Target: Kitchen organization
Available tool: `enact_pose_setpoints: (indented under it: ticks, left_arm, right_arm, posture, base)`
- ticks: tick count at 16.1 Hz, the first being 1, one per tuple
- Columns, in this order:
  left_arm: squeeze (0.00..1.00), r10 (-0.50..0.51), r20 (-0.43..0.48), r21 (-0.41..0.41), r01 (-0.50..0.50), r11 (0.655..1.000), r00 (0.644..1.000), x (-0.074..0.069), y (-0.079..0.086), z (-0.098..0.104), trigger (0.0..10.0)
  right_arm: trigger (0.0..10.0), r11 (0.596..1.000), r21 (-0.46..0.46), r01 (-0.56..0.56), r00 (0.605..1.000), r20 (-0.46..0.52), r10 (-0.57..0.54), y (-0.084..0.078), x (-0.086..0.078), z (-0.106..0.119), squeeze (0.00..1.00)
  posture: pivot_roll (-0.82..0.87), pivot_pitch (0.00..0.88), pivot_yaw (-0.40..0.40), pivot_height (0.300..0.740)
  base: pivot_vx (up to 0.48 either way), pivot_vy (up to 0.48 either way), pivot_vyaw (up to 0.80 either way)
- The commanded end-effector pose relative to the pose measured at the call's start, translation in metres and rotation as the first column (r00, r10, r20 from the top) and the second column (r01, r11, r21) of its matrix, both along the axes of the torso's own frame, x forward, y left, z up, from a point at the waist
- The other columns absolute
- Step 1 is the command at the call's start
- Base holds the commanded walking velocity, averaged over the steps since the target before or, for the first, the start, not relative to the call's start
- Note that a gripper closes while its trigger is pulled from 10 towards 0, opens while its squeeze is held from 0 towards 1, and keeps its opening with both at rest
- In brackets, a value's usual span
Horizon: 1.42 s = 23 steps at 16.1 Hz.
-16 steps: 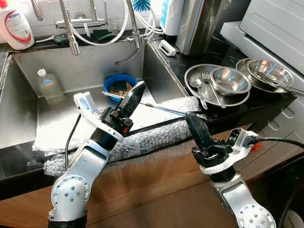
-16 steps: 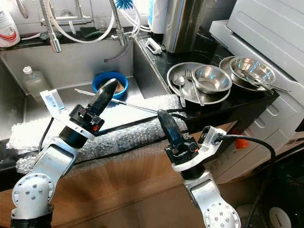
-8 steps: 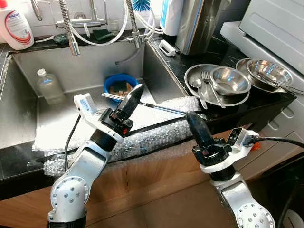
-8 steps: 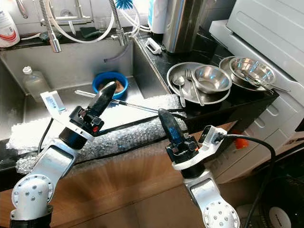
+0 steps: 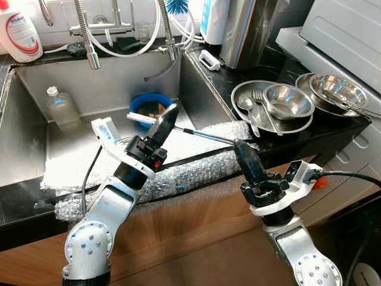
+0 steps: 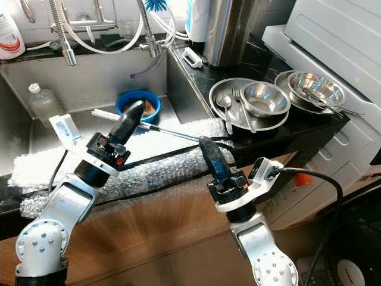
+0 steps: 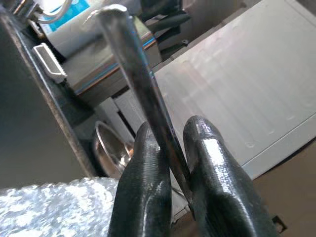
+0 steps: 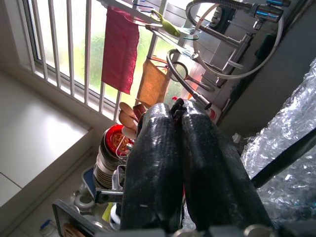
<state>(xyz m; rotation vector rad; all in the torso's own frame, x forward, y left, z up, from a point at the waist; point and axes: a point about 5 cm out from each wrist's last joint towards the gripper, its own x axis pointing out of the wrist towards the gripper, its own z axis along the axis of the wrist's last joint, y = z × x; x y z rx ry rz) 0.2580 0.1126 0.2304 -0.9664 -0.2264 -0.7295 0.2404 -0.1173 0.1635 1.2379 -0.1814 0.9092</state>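
The left pincer (image 5: pixel 165 117) is clenched on a long, thin, shiny metal utensil (image 5: pixel 196 134), gripping it near one end. The rod runs from a short stub left of the fingers, over the steel sink (image 5: pixel 107 89), out to the right across the sheet of bubble wrap (image 5: pixel 178 173) draped over the sink's near edge. In the left wrist view the rod (image 7: pixel 143 98) sits between the two black fingers (image 7: pixel 143 197).

Against half a second and a second ago, the left pincer has held nearly still over the sink, and the utensil has stayed with it. That suggests the grasp is secure and a steady hold is under way rather than a pick-up.

The right pincer (image 5: pixel 244 156), fingers pressed together on nothing, has barely shifted and hovers near the front edge of the black bench (image 5: pixel 333 128).

On that bench to the right sit a round steel tray (image 5: pixel 244 95) holding a spoon, a fork and a steel bowl (image 5: pixel 289 101); in my judgement that is a likely home for the utensil.
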Motion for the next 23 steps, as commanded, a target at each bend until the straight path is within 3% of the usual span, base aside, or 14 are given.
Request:
enact_pose_setpoints:
  ticks: [1, 5, 10, 12, 13, 14, 15, 16, 18, 19, 20, 21, 22, 23]
  left_arm:
    - [0.0, 0.025, 0.012, -0.013, -0.025, 1.0, 1.0, 0.0, 0.003, 0.005, 0.0]
    - [0.0, 0.181, -0.006, -0.177, -0.179, 0.968, 0.984, 0.01, 0.03, 0.018, 0.0]
    - [0.0, 0.289, -0.029, -0.232, -0.288, 0.929, 0.957, 0.015, 0.044, 0.026, 0.0]
    - [0.0, 0.427, -0.027, -0.198, -0.424, 0.884, 0.904, 0.02, 0.057, 0.034, 0.0]
    - [0.0, 0.51, 0.001, -0.139, -0.505, 0.852, 0.86, 0.022, 0.062, 0.041, 0.0]
    - [0.0, 0.632, 0.096, -0.004, -0.634, 0.773, 0.769, 0.022, 0.07, 0.053, 0.0]
    - [0.0, 0.68, 0.198, 0.07, -0.702, 0.709, 0.706, 0.021, 0.072, 0.065, 1.7]
    - [0.0, 0.692, 0.269, 0.1, -0.735, 0.671, 0.669, 0.019, 0.072, 0.074, 10.0]
    - [0.0, 0.675, 0.433, 0.213, -0.796, 0.567, 0.597, 0.019, 0.066, 0.082, 10.0]
    - [0.0, 0.658, 0.473, 0.25, -0.805, 0.537, 0.586, 0.021, 0.065, 0.079, 10.0]
    - [0.0, 0.652, 0.481, 0.308, -0.81, 0.499, 0.586, 0.026, 0.065, 0.068, 10.0]
    - [0.0, 0.636, 0.522, 0.389, -0.822, 0.417, 0.569, 0.031, 0.065, 0.052, 10.0]
    - [0.0, 0.619, 0.547, 0.451, -0.821, 0.349, 0.564, 0.034, 0.066, 0.036, 10.0]
    - [0.0, 0.608, 0.562, 0.495, -0.817, 0.296, 0.561, 0.037, 0.067, 0.025, 10.0]
  right_arm:
    - [10.0, 0.999, -0.022, 0.044, 0.999, -0.017, -0.045, -0.007, 0.003, -0.001, 1.0]
    - [10.0, 0.999, -0.022, 0.05, 0.998, -0.021, -0.051, -0.007, 0.003, -0.002, 1.0]
    - [10.0, 0.998, -0.033, 0.062, 0.998, -0.028, -0.063, -0.008, 0.005, -0.003, 1.0]
    - [10.0, 0.997, -0.041, 0.061, 0.998, -0.027, -0.062, -0.007, 0.004, -0.003, 1.0]
    - [10.0, 0.996, -0.052, 0.066, 0.997, -0.027, -0.068, -0.008, 0.004, -0.003, 1.0]
    - [10.0, 0.971, -0.178, 0.161, 0.984, -0.05, -0.173, -0.009, 0.011, -0.006, 0.0]
    - [10.0, 0.92, -0.311, 0.237, 0.966, -0.024, -0.257, -0.01, 0.017, -0.005, 0.0]
    - [10.0, 0.878, -0.382, 0.289, 0.951, 0.013, -0.308, -0.012, 0.02, -0.003, 0.0]
    - [10.0, 0.76, -0.517, 0.394, 0.913, 0.129, -0.386, -0.015, 0.025, 0.004, 0.0]
    - [10.0, 0.732, -0.538, 0.418, 0.901, 0.143, -0.409, -0.015, 0.027, 0.005, 0.0]
    - [10.0, 0.641, -0.617, 0.457, 0.884, 0.231, -0.407, -0.011, 0.027, 0.004, 0.0]
    - [10.0, 0.579, -0.652, 0.49, 0.868, 0.302, -0.395, -0.003, 0.025, 0.004, 0.0]
    - [10.0, 0.566, -0.651, 0.506, 0.859, 0.319, -0.401, 0.002, 0.022, 0.006, 0.0]
    - [10.0, 0.512, -0.659, 0.551, 0.83, 0.373, -0.414, 0.003, 0.021, 0.007, 0.0]
  posture:
    - [0.08, 0.121, -0.089, 0.74]
    - [0.08, 0.124, -0.094, 0.74]
    - [0.07, 0.128, -0.096, 0.74]
    - [0.07, 0.128, -0.095, 0.74]
    - [0.08, 0.128, -0.095, 0.74]
    - [0.07, 0.129, -0.093, 0.74]
    - [0.08, 0.132, -0.091, 0.74]
    - [0.07, 0.132, -0.091, 0.74]
    - [0.07, 0.132, -0.088, 0.74]
    - [0.07, 0.131, -0.086, 0.74]
    - [0.07, 0.128, -0.083, 0.74]
    - [0.07, 0.128, -0.081, 0.74]
    - [0.07, 0.127, -0.078, 0.74]
    - [0.07, 0.124, -0.077, 0.74]
  base:
    - [0.0, 0.0, 0.0]
    - [0.0, 0.0, 0.0]
    - [0.0, 0.0, 0.0]
    - [0.0, 0.0, 0.0]
    - [0.0, 0.0, 0.0]
    - [0.0, 0.0, 0.0]
    - [0.0, 0.0, 0.0]
    - [0.0, 0.0, 0.0]
    - [0.0, 0.0, 0.0]
    - [0.0, 0.0, 0.0]
    - [0.0, 0.0, 0.0]
    - [0.0, 0.0, 0.0]
    - [0.0, 0.0, 0.0]
    - [0.0, 0.0, 0.0]
